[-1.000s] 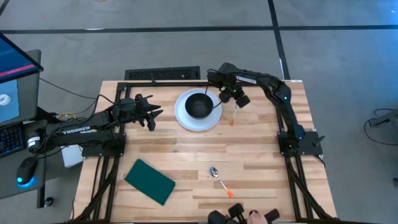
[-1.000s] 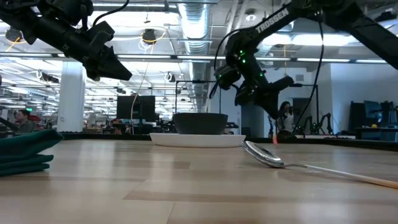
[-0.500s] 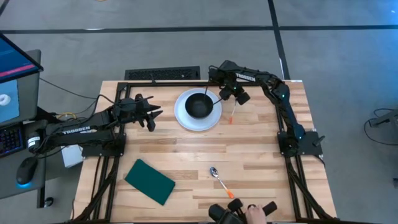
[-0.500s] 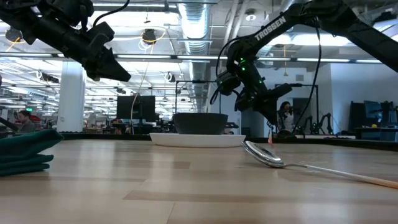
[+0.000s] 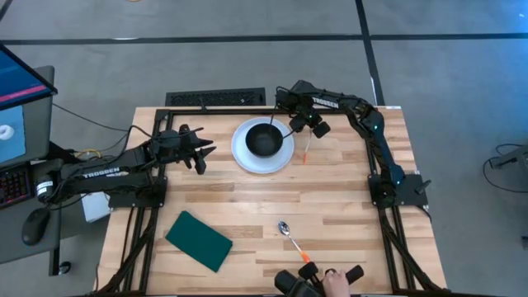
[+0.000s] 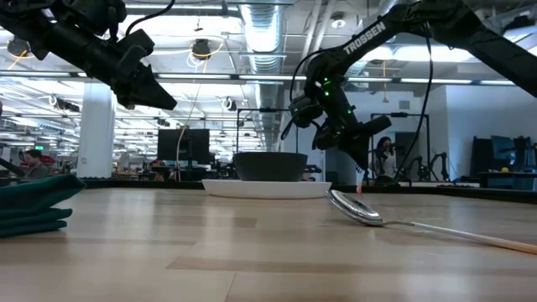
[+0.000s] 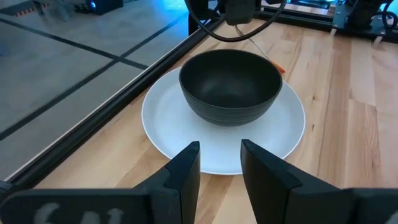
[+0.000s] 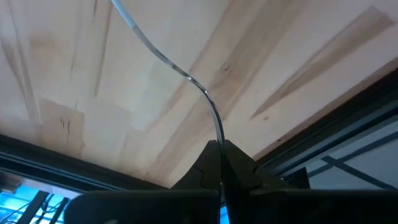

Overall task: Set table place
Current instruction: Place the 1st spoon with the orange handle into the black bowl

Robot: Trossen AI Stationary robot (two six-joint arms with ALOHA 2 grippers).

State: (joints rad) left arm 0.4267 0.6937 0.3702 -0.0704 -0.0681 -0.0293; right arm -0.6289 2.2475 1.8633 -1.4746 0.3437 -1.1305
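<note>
Your right gripper (image 5: 302, 125) is clenched on a thin utensil (image 5: 307, 148) with an orange handle, just right of the white plate (image 5: 244, 153) holding the black bowl (image 5: 263, 139) at the table's (image 5: 346, 206) far side. Next, lower it beside the plate. The left gripper (image 5: 203, 153) waits with fingers parted, left of the plate.

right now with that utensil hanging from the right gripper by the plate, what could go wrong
The right gripper pinches a thin utensil by one end only, so it may swing or slip as it comes down. It hangs close to the plate and bowl, so it could clip the rim and shift them. A person's hand is at the table edge near the spoon, within the arms' space.
</note>
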